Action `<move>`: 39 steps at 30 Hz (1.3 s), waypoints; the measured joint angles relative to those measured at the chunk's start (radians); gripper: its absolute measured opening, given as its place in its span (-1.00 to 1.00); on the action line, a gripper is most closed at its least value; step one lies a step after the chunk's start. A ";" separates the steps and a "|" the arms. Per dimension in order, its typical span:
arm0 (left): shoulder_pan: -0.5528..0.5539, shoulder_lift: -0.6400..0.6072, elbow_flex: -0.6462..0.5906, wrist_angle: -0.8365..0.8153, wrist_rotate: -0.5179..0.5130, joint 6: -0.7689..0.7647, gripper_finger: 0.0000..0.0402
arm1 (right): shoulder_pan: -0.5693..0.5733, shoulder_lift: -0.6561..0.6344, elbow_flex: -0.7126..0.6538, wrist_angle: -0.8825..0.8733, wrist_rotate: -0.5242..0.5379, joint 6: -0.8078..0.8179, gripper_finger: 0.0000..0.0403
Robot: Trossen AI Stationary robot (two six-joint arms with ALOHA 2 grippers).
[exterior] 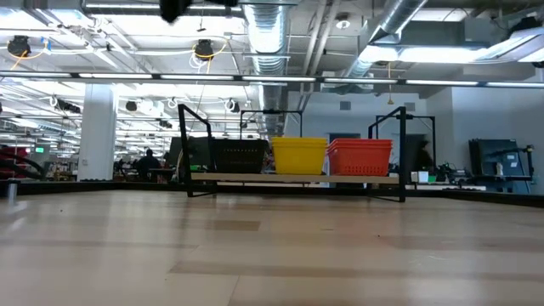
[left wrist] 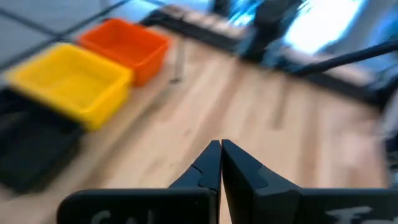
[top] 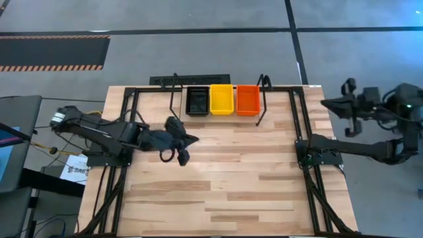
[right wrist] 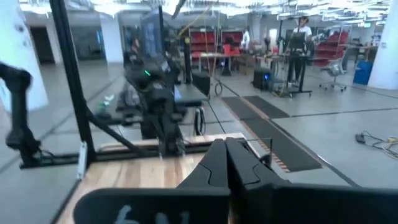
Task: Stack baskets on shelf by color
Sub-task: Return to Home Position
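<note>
Three basket stacks sit side by side on the shelf (top: 263, 99) at the table's far edge: black (top: 197, 101), yellow (top: 221, 99) and red (top: 248, 99). The low view shows them as black (exterior: 238, 155), yellow (exterior: 299, 155) and red (exterior: 359, 157) stacks resting on the shelf board between its upright looped ends. My left gripper (top: 184, 157) hovers over the table's left-middle, shut and empty, fingertips together (left wrist: 221, 146). My right gripper (top: 327, 102) is raised off the table's right edge, shut and empty (right wrist: 225, 144).
Black frame rails (top: 129, 125) run along the table's left and right sides. Bare wooden tabletop (top: 231, 178) lies between the arms and the near edge. People and equipment show in the room beyond.
</note>
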 joint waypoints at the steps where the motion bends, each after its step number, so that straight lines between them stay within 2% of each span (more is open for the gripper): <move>1: 0.026 -0.031 -0.076 0.111 0.057 0.017 -1.00 | 0.000 -0.017 -0.004 -0.001 0.000 0.014 -1.00; 3: 0.079 -0.088 -0.221 0.289 0.154 0.009 -1.00 | 0.000 -0.049 -0.012 -0.008 0.000 0.041 -1.00; 7: 0.171 -0.162 -0.444 0.461 0.273 -0.079 -1.00 | -0.005 -0.097 -0.047 -0.020 -0.040 0.065 -1.00; 10: 0.202 -0.193 -0.541 0.599 0.327 -0.055 -1.00 | -0.014 -0.133 -0.075 -0.030 -0.077 0.064 -1.00; 13: 0.223 -0.220 -0.597 0.662 0.341 0.005 -1.00 | -0.028 -0.194 -0.122 -0.027 -0.078 0.064 -1.00; 15: 0.249 -0.244 -0.618 0.660 0.357 0.018 -1.00 | -0.041 -0.247 -0.166 -0.015 -0.078 0.067 -1.00; 20: 0.340 -0.342 -0.682 0.659 0.478 0.020 -1.00 | -0.071 -0.429 -0.299 0.123 -0.075 0.118 -1.00; 23: 0.398 -0.434 -0.731 0.635 0.497 0.021 -1.00 | -0.094 -0.425 -0.317 0.094 -0.062 0.173 -1.00; 29: 0.479 -0.638 -0.846 0.633 0.511 0.021 -1.00 | -0.096 -0.347 -0.342 0.074 -0.049 0.170 -1.00; 39: 0.490 -0.888 -1.040 0.620 0.511 -0.074 -1.00 | -0.091 -0.366 -0.414 0.167 -0.086 0.164 -1.00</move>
